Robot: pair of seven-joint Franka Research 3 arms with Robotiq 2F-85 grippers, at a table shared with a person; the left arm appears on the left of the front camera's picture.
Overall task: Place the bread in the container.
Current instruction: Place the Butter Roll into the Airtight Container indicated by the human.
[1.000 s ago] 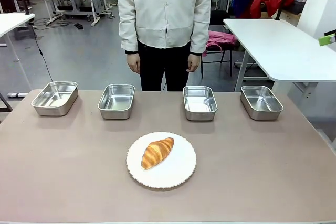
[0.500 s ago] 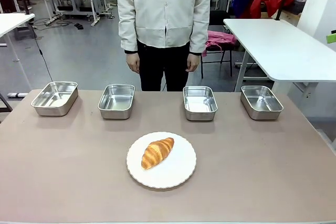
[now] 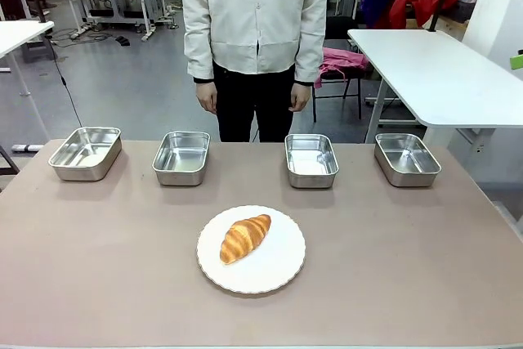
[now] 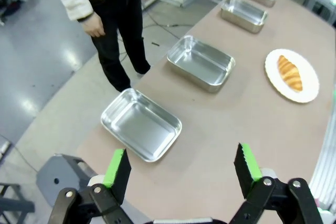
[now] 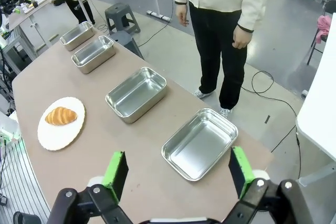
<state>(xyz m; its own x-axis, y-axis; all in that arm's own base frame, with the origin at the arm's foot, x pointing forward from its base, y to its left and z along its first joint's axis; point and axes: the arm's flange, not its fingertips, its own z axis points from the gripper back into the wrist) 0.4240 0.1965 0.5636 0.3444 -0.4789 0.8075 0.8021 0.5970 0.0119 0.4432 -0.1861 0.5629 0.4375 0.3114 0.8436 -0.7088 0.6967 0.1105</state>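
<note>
The left end effector point(image 4: 181, 157) and the right end effector point(image 5: 176, 157) are hanging above the brownish tabletop point(image 3: 409, 275), fingers spread wide (nothing between them). The golden-brown crescent croissant point(image 3: 245, 237) is lying on the round white plate point(image 3: 282, 271). Beyond it, four shallow rectangular stainless-steel trays point(image 3: 181, 157) are lining the far edge, where a person in a cream jacket point(image 3: 257, 22) is standing.

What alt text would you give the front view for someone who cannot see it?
A croissant lies on a round white plate in the middle of a table. Four empty steel trays line its far edge, with a person standing behind them.
</note>
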